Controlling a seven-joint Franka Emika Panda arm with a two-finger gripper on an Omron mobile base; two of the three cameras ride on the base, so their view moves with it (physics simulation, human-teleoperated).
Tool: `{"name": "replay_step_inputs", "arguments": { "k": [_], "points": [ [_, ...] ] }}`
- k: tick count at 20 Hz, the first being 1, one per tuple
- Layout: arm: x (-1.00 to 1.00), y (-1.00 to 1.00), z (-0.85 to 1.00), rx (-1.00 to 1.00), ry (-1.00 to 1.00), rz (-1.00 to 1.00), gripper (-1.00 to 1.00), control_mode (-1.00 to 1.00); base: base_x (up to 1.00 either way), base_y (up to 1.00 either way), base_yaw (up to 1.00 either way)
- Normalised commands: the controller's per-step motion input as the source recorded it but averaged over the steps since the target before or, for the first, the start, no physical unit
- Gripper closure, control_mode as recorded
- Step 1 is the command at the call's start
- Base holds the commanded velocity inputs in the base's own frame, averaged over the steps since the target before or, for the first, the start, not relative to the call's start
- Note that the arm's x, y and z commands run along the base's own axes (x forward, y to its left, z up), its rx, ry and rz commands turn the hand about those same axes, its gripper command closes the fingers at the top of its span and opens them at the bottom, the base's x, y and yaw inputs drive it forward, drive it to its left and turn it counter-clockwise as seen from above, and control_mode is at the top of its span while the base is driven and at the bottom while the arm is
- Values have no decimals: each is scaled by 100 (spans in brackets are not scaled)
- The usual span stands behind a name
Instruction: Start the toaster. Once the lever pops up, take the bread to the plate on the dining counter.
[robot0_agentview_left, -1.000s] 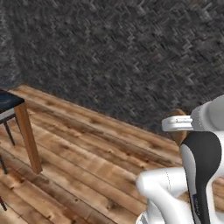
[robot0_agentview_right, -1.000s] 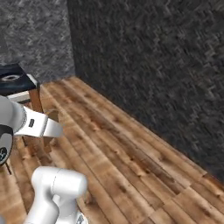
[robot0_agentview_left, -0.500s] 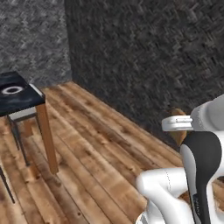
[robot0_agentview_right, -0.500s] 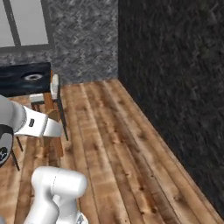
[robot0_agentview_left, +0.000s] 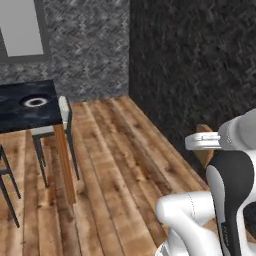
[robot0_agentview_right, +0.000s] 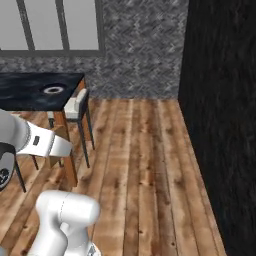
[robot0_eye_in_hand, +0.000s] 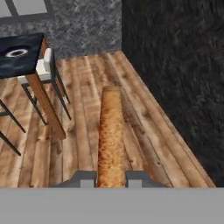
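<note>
Now, gripper (robot0_eye_in_hand: 111, 179): jaws clamped on bread (robot0_eye_in_hand: 110, 135), held edge-on.
Plate (robot0_agentview_left: 36, 102): on counter (robot0_agentview_left: 20, 112), well apart from bread.

Plate (robot0_agentview_left: 36, 102) on dining counter (robot0_agentview_left: 20, 112), chair (robot0_agentview_left: 59, 125) beside, wooden floor (robot0_agentview_left: 115, 165)

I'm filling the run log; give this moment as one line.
phase: carrying | gripper: shut on bread | plate: on dining counter, ahead left | bread: not yet delivered

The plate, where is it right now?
The plate sits on the dining counter, far left in the right base view, near the white chair.
</note>
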Motion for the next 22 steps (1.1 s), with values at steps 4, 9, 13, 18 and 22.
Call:
{"name": "replay_step_inputs", "arguments": {
  "k": [4,9,13,18,22],
  "points": [
    [0,0,0,0,0,0,100,100,90,-73,54],
    [0,0,0,0,0,0,100,100,93,-70,55],
    [0,0,0,0,0,0,100,100,94,-69,55],
    [0,0,0,0,0,0,100,100,90,-70,55],
    [0,0,0,0,0,0,100,100,78,-74,55]
  ]
}}
